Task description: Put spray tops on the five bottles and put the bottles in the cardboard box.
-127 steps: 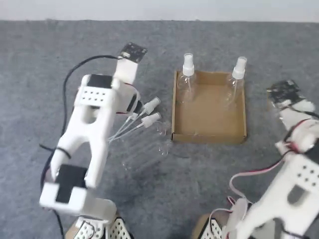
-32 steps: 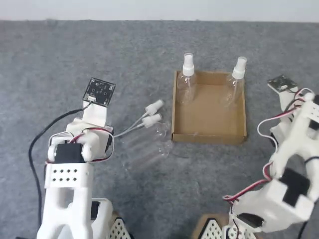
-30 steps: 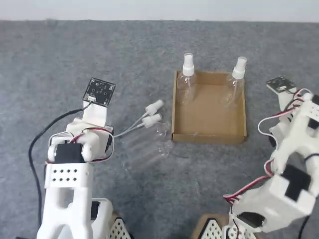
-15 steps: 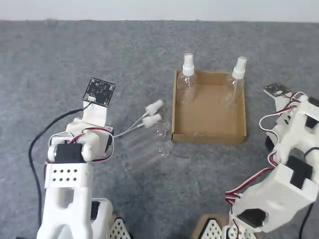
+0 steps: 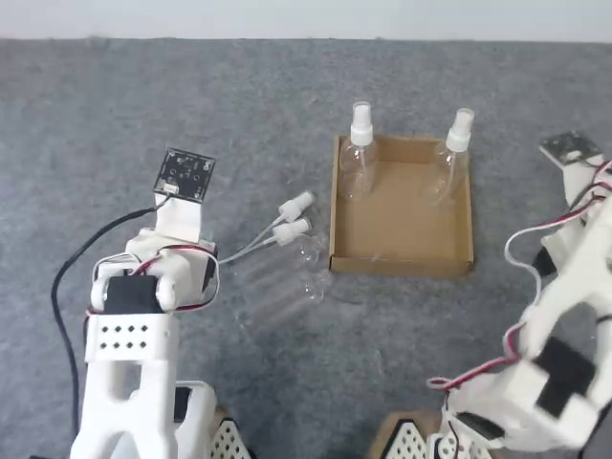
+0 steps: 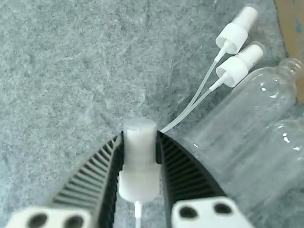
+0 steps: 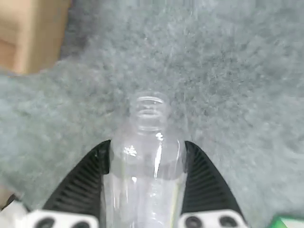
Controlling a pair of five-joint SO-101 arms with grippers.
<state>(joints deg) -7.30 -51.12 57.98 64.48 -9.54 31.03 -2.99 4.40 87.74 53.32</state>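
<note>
Your left gripper (image 6: 138,137) grips a spray top (image 6: 138,178), your right gripper (image 7: 147,146) an uncapped bottle (image 7: 148,111). Next, bring tube and neck together.

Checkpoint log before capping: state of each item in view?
left gripper: shut on spray top
right gripper: shut on uncapped bottle
boxed bottles: two, capped, upright
loose bottles: two, uncapped, lying down
loose spray tops: two, lying flat
cardboard box: open, holds two bottles

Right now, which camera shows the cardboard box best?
The high view: the whole cardboard box, two spray-topped bottles standing inside. The left wrist view catches its edge, the right wrist view one corner.
</note>
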